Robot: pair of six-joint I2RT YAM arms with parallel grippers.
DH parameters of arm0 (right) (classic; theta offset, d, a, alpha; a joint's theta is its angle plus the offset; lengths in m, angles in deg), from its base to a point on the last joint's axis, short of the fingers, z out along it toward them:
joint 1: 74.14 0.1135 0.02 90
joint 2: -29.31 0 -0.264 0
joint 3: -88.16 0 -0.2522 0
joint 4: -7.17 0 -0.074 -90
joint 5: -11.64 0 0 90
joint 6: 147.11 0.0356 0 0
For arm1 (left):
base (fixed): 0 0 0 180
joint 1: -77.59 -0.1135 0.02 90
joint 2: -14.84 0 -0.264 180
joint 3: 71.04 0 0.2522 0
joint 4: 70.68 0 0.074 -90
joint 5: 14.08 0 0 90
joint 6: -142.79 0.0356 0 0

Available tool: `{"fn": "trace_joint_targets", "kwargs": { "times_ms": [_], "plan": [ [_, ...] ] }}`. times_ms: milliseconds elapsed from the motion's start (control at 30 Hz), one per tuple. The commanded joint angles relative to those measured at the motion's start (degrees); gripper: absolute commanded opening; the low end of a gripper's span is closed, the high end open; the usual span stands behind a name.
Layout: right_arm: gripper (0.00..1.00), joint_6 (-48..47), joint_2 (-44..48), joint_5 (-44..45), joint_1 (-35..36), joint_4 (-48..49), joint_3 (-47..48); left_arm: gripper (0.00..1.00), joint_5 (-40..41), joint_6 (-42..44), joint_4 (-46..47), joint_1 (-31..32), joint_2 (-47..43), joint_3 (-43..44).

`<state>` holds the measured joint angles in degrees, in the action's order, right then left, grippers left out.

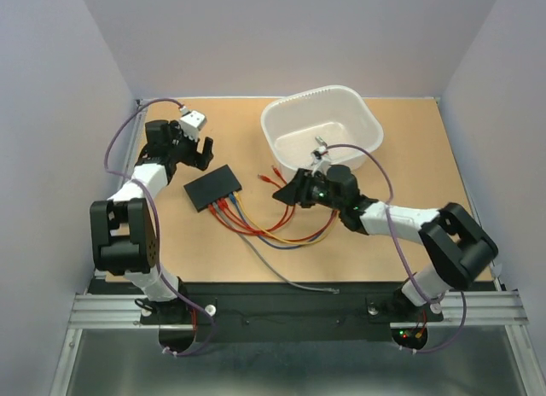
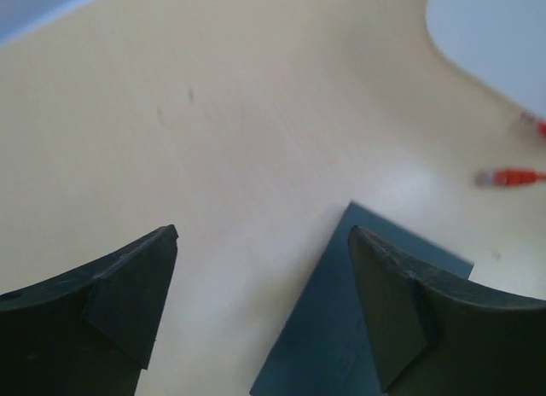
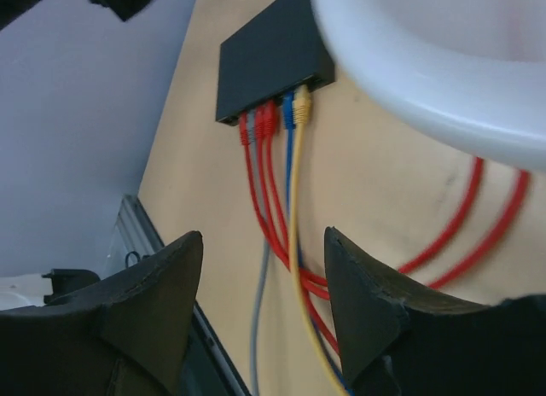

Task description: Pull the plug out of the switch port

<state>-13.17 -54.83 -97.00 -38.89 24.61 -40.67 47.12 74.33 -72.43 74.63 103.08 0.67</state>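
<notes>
Tan smooth tabletop (image 1: pixel 426 170) | flat matte-black switch (image 1: pixel 213 188), cables (image 3: pixel 293 200) plugged | left gripper (image 2: pixel 264 234) wide, right gripper (image 3: pixel 263 236) partly open

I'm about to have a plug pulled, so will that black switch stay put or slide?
Probably slides: the switch is a small flat box lying unclamped on the smooth table, so likely light. Being so low, it shouldn't tip. Its cables curve loosely, so they look floppy.

A white, round-cornered plastic tub (image 1: pixel 280 136) sits toward the far side of the tan wooden tabletop (image 1: pixel 409 157), pale grey walls (image 1: pixel 51 72) standing around it and a silver aluminium rail (image 1: pixel 102 311) along its near edge
</notes>
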Motion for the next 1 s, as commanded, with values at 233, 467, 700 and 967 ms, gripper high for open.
{"fn": "trace_joint_targets", "kwargs": {
  "times_ms": [233, 467, 700, 967],
  "plan": [
    [0.56, 11.0, -20.3, 4.4, 8.4, 5.9, 16.5, 0.99, -3.1, 22.4, -20.2, 1.0, 7.6, 4.7],
    [0.53, 12.9, -30.2, 8.8, 9.6, 6.0, 22.9, 0.99, -3.7, 24.7, -23.7, 2.3, 9.2, 4.4],
    [0.49, 11.5, -28.0, 18.3, 13.0, 3.5, 19.7, 0.99, -1.8, 24.8, -24.1, 2.8, 10.3, 3.9],
    [0.52, 11.4, -27.7, 20.3, 12.0, 0.6, 17.5, 0.99, -0.5, 23.0, -22.2, 2.8, 11.2, 3.6]
  ]
}}
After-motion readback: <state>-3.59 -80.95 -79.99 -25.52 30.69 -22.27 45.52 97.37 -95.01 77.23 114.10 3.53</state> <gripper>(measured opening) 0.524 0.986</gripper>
